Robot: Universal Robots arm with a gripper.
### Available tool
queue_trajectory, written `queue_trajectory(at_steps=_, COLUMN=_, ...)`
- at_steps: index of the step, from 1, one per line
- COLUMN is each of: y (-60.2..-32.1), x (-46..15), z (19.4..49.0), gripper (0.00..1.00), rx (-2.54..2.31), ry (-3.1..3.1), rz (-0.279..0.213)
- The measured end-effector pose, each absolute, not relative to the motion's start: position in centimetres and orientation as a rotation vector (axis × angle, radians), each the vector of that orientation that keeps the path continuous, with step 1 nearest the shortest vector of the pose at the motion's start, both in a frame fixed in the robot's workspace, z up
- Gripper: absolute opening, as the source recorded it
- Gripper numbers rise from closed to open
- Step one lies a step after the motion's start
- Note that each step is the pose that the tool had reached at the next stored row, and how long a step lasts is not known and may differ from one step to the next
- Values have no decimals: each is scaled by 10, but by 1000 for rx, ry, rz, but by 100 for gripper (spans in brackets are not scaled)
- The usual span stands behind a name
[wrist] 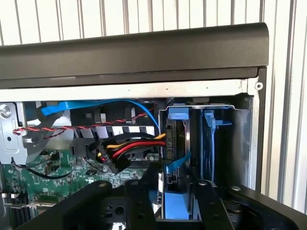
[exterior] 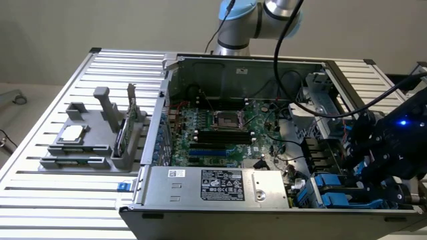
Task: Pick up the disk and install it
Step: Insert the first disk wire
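The disk [wrist: 178, 143] stands on edge in the drive bay at the computer case's front corner, its blue carrier [wrist: 178, 114] framing the dark metal body. In the exterior view the blue carrier [exterior: 331, 191] shows low at the right, under the arm's black head. My gripper [wrist: 176, 181] straddles the disk's near end, one finger [wrist: 144, 191] on each side, and they look slightly apart from the carrier, so the gripper is open. In the exterior view the gripper [exterior: 365, 176] hangs just above the bay.
A second blue carrier [wrist: 211, 125] sits beside the disk. Red, yellow and black power wires [wrist: 129, 146] and a blue data cable [wrist: 96, 106] run close to the bay. The motherboard [exterior: 220, 127], power supply [exterior: 217, 184] and case rim [wrist: 144, 52] surround it. A grey fixture [exterior: 93, 137] holds a chip and a green card.
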State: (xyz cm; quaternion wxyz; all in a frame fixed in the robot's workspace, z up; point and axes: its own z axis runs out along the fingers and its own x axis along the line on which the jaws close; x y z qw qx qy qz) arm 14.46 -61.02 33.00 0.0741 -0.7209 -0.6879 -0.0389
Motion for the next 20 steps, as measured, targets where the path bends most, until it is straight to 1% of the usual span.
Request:
queue_trajectory(at_steps=1, y=-610, x=145, z=331, gripper=36, rx=-2164, ry=-2065, rz=-117)
queue_trajectory(at_steps=2, y=-610, x=145, z=333, gripper=42, rx=-2164, ry=-2065, rz=-117)
queue_trajectory(at_steps=14, y=-610, x=142, z=363, gripper=42, rx=-2164, ry=-2065, rz=-117)
queue_trajectory(at_steps=20, y=-612, x=119, z=369, gripper=42, rx=-2164, ry=-2065, rz=-119)
